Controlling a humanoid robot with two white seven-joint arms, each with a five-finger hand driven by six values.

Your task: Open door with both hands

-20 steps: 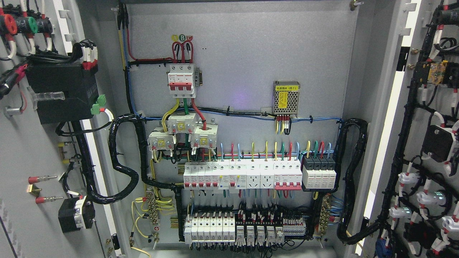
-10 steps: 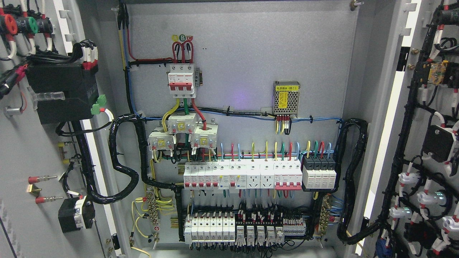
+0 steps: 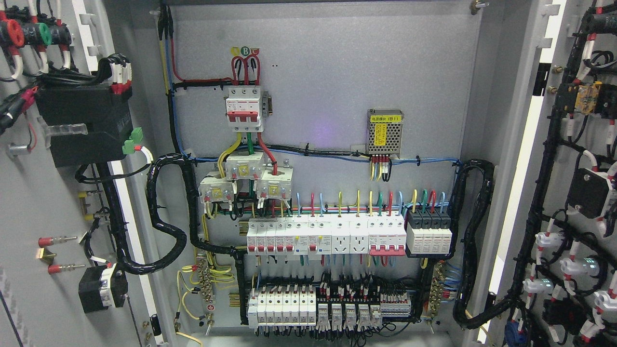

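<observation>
Doors — left door point(image 3: 33, 202) & right door point(image 3: 573, 159) swung wide, cabinet interior point(image 3: 328, 159) exposed; opening looks done. Hands out of view — state can't be told.

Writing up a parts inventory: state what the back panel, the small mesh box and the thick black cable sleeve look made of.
Back panel: painted sheet metal, matte grey, flat.
Mesh box: likely bare metal, perforated silvery casing.
Cable sleeve: probably black plastic spiral wrap, glossy ridges.

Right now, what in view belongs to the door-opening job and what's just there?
Job: left door, swung open; right door, swung open. No hands in view.

Just there: red breaker, mesh power supply, breaker row, relays, black cable loom.
</observation>
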